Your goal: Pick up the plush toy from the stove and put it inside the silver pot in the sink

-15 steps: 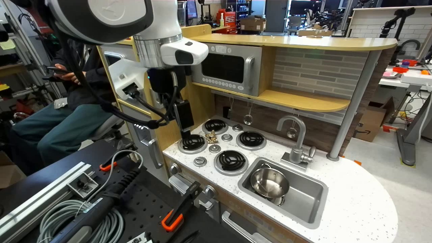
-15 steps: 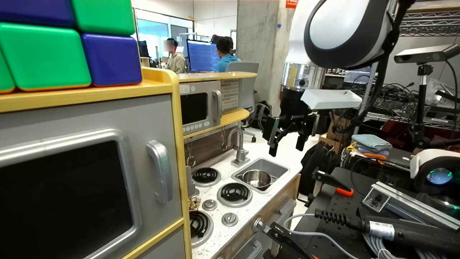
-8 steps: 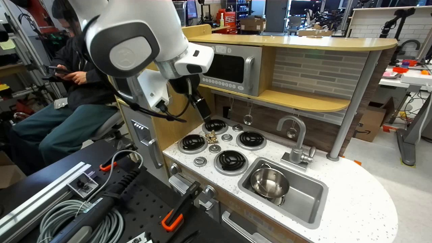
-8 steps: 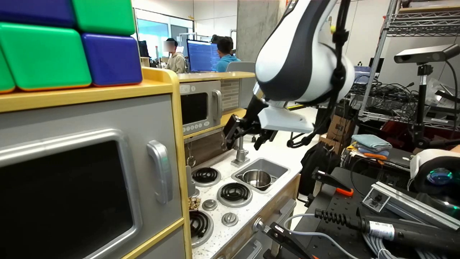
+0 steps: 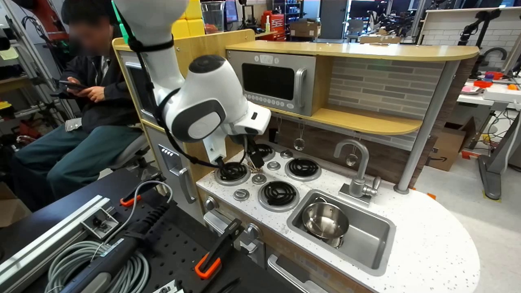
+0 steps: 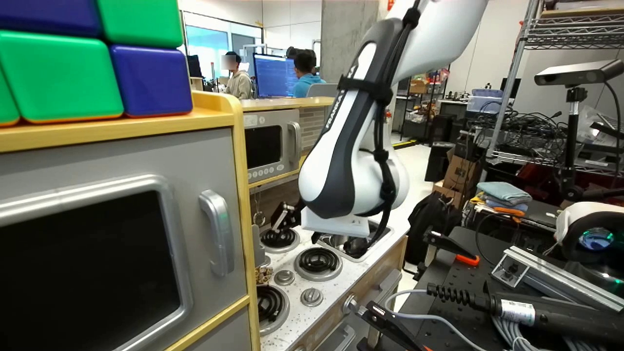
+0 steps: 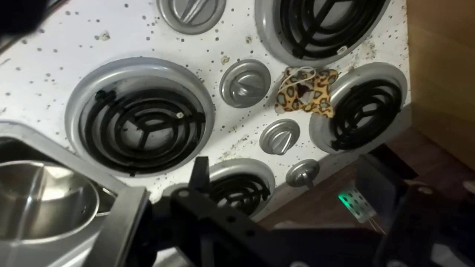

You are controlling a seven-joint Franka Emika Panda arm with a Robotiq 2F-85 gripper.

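Note:
The plush toy (image 7: 306, 92), small and leopard-print, lies on the white stove (image 7: 237, 139) between knobs and against a burner's rim. It also shows in both exterior views (image 5: 253, 166) (image 6: 263, 275), partly covered in each. My gripper (image 7: 287, 172) is open and empty, its fingers wide apart in the wrist view. It is tilted above the back burners, apart from the toy; it shows in both exterior views (image 5: 255, 158) (image 6: 297, 229). The silver pot (image 5: 325, 221) stands in the grey sink (image 5: 388, 244). The pot's edge also shows in the wrist view (image 7: 44, 207).
The microwave (image 5: 268, 81) and yellow shelf (image 5: 366, 118) overhang the counter's back. The faucet (image 5: 358, 162) rises behind the sink. Utensils (image 5: 299, 143) hang on the back wall. A wooden side panel (image 7: 441, 74) borders the stove near the toy.
The arm has reached forward and the gripper has come down from high up to low over the stove, tilting. The toy and the pot have not moved.

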